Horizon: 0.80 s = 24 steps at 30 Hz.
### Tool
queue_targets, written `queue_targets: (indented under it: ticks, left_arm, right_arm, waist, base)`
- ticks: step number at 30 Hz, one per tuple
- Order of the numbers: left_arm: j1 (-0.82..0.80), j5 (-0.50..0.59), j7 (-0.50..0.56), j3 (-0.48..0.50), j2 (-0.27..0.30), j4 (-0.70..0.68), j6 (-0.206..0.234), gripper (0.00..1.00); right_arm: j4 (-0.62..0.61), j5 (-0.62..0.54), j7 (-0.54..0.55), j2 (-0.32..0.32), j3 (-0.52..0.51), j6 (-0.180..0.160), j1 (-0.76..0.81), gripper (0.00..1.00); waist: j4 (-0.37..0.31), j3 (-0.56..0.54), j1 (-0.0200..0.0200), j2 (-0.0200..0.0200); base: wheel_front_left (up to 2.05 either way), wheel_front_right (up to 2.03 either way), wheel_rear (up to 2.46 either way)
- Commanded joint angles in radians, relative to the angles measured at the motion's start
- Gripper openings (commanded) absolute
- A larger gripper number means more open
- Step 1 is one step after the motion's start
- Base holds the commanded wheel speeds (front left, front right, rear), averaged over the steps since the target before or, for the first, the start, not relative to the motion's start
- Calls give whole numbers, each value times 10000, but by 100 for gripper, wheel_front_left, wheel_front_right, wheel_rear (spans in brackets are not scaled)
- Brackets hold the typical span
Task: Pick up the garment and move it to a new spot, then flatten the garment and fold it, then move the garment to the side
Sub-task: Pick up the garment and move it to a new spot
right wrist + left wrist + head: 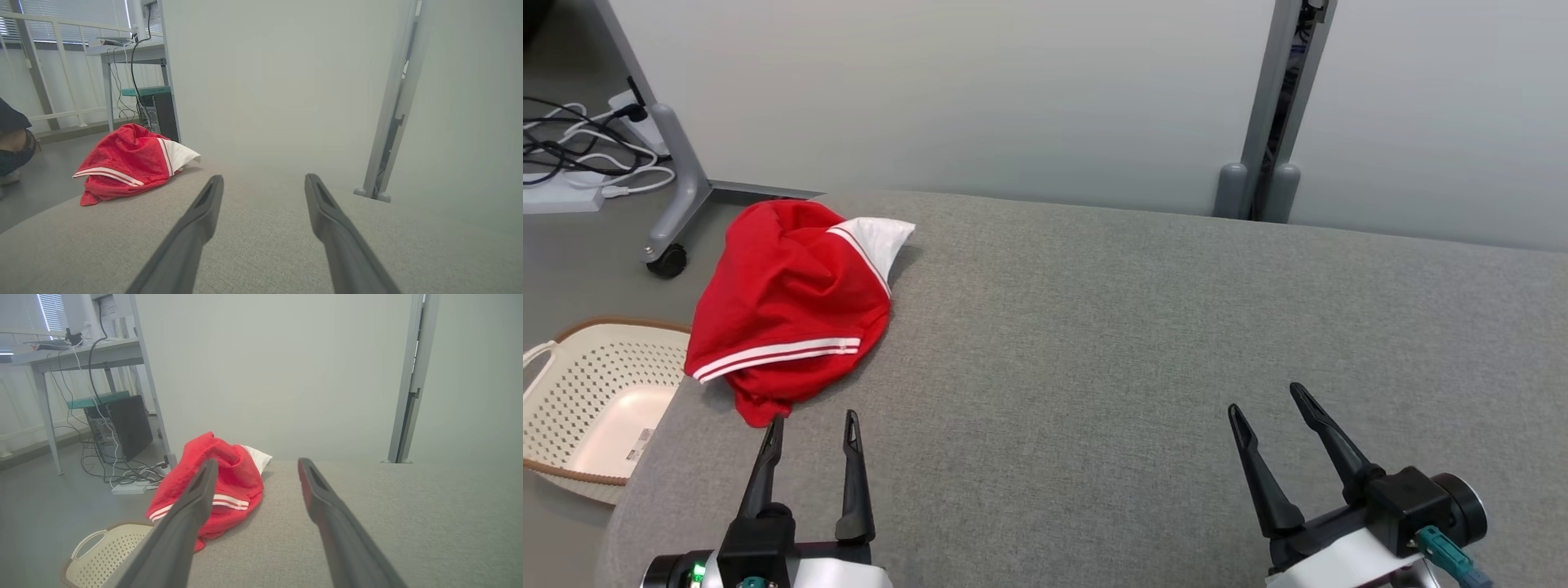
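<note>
Hovering with left gripper point(814, 419) spread empty, tips just short of the crumpled garment point(784, 310), ready for pickup; holds right gripper point(1264, 398) likewise spread, garment well to its left.

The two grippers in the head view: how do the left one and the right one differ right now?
The left gripper is poised right by the near edge of the red garment; the right gripper hangs over the bare grey surface, well apart from the garment. The left gripper points nearly straight up the view; the right gripper leans leftward. Both are open and hold nothing.
</note>
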Motion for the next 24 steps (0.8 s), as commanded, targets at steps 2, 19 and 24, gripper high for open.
queue_targets:
  ticks: [2, 19, 24]
  left_arm:
    - [72, -103, -47, 84, 28, -20, -38, 100]
    - [-56, -265, -47, 139, 25, -145, 39, 100]
    - [-251, -464, -46, 170, 25, -248, 134, 100]
  right_arm:
    - [12, 26, -54, -80, -3, 15, 101, 100]
    - [-105, -17, -54, -82, -4, 13, 59, 100]
    - [-165, -129, -54, -82, 4, 13, -160, 100]
  waist:
    - [270, -44, 0, -1]
    - [1141, 269, 0, -1]
    - [1127, 584, 0, -1]
  base:
    - [0, 0, 0]
    - [0, 0, 0]
    - [0, 0, 0]
